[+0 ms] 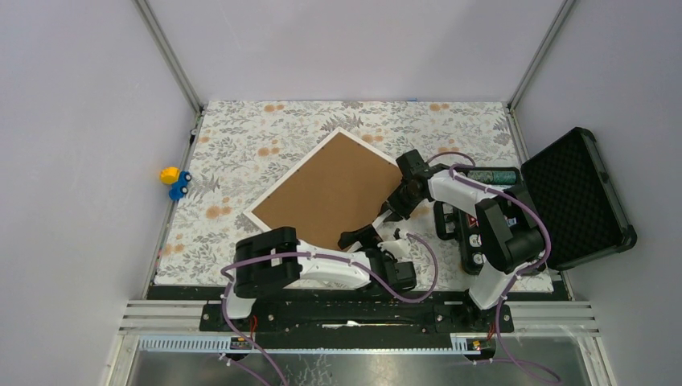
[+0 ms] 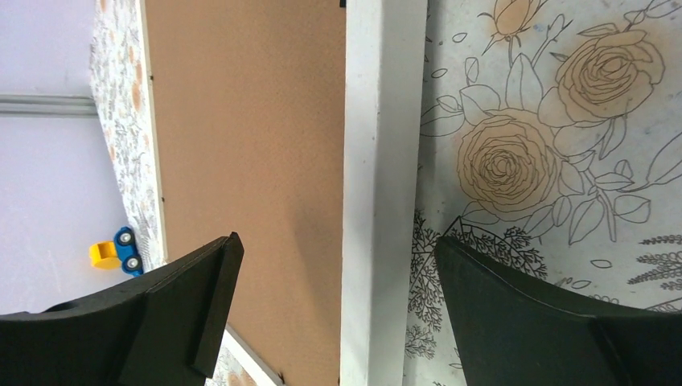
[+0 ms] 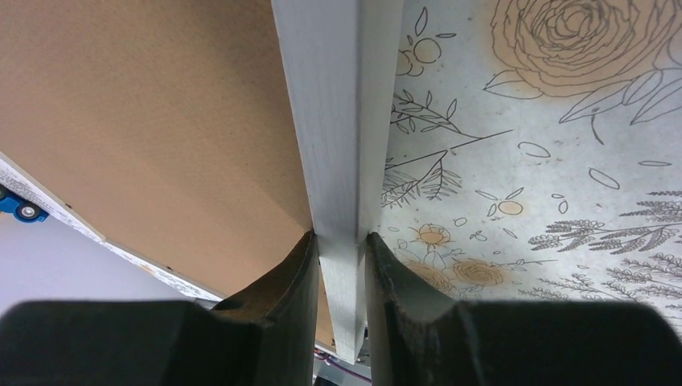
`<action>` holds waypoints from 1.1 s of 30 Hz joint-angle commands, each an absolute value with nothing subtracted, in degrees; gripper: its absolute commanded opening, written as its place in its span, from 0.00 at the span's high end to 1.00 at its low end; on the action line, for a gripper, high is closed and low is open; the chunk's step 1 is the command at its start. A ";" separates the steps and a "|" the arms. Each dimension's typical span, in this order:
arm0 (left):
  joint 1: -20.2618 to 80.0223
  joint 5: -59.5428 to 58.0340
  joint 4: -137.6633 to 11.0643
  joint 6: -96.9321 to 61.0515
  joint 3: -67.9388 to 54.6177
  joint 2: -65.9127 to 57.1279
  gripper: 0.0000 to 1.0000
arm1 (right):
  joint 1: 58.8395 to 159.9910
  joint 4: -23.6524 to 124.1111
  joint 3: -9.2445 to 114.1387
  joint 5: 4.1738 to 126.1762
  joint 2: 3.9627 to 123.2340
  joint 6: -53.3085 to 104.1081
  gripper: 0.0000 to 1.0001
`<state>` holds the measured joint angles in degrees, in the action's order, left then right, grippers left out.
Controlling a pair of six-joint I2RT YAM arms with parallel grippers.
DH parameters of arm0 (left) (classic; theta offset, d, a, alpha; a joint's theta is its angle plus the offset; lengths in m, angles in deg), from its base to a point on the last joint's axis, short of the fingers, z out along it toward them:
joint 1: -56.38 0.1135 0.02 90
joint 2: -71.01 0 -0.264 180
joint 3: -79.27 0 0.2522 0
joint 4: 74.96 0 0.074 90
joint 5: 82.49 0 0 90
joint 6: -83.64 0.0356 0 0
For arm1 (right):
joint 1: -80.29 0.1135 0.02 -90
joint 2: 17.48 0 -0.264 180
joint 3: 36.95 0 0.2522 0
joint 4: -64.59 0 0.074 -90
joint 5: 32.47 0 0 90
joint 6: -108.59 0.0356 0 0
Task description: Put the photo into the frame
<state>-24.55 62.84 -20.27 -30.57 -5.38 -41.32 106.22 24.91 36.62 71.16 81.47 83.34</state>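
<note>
The floral-printed surface (image 1: 241, 137) carries the large thin-edged white rectangular picture frame (image 1: 294, 171), lying diagonally at its middle with the back upward. A plain brown backing board (image 1: 330, 189) fills the frame's opening. The landscape photo is nowhere visible, so whether it already sits beneath the board cannot be told. If it does, only securing the back would remain.

An open black foam-lined case (image 1: 575, 197) stands on the right part of the surface, its lid reaching past the edge, close behind the right arm. That side is crowded, while the surface is roomier to the left of the frame and beyond it.

The right tool (image 3: 342, 241) pinches the frame's white rail on its right side. The left tool (image 2: 338, 249) stands wide apart astride the near rail, holding nothing.

A small yellow-and-blue toy (image 1: 174, 182) lies beyond the left edge.
</note>
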 commanded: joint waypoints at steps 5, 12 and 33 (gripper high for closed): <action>-25.13 71.37 -20.11 -24.29 -5.64 -46.57 0.02 | 106.37 25.34 41.31 75.54 76.65 84.97 1.00; -23.72 80.35 -15.89 -26.36 -7.47 -52.20 0.21 | 106.35 25.85 39.96 75.52 76.02 85.59 1.00; -23.69 79.00 5.07 -33.24 -27.30 -38.44 1.00 | 101.46 -1.64 78.54 52.75 59.86 53.40 0.00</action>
<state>-24.35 78.33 1.39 -33.12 -19.22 -48.49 101.94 8.48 68.47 63.21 69.80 64.95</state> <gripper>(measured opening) 0.373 0.993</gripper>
